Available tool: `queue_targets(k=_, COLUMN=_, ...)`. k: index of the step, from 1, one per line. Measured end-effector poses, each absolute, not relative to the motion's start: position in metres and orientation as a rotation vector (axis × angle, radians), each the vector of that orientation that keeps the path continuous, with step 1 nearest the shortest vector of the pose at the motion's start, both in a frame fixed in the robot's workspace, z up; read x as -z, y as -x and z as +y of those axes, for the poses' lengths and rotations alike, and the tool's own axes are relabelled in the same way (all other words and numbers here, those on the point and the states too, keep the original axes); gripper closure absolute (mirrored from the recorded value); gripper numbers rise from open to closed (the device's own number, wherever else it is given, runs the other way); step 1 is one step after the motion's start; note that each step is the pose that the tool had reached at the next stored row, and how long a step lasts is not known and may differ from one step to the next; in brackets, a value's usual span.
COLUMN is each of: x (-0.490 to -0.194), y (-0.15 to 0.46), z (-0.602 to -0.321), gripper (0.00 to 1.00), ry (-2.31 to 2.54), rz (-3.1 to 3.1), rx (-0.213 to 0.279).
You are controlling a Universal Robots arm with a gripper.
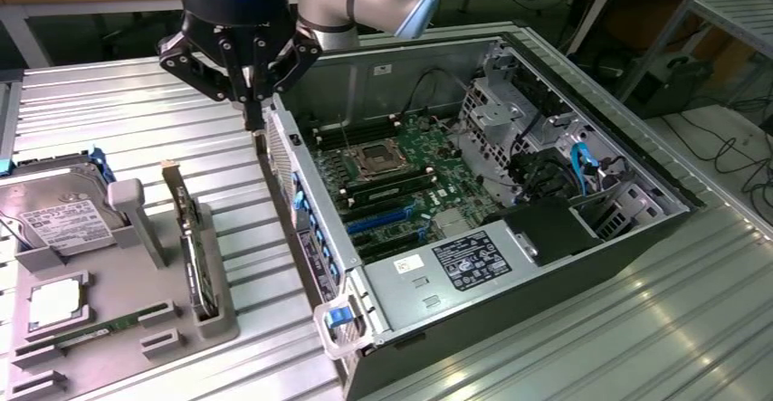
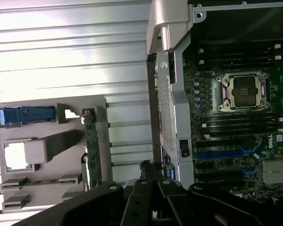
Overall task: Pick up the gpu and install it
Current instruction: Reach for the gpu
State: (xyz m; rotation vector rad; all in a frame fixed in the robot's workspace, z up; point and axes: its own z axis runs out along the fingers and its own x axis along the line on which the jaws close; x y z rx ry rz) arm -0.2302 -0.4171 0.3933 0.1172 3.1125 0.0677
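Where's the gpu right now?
Exterior view's left: the gpu stands on edge in the grey holder, between the hard drive and the open computer case, apart from the shut gripper.

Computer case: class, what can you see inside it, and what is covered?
Inside the computer case lie a green motherboard with its processor socket, blue slots, blue cables and a labelled power supply. The power supply covers whatever lies beneath it.
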Motion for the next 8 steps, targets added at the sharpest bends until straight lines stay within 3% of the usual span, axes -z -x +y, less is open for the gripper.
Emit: queue_targets(k=8, x=-0.3932, y=0.2362, z=-0.4241, gripper=0.89, ry=-0.115, rz=3.113, rx=-0.068)
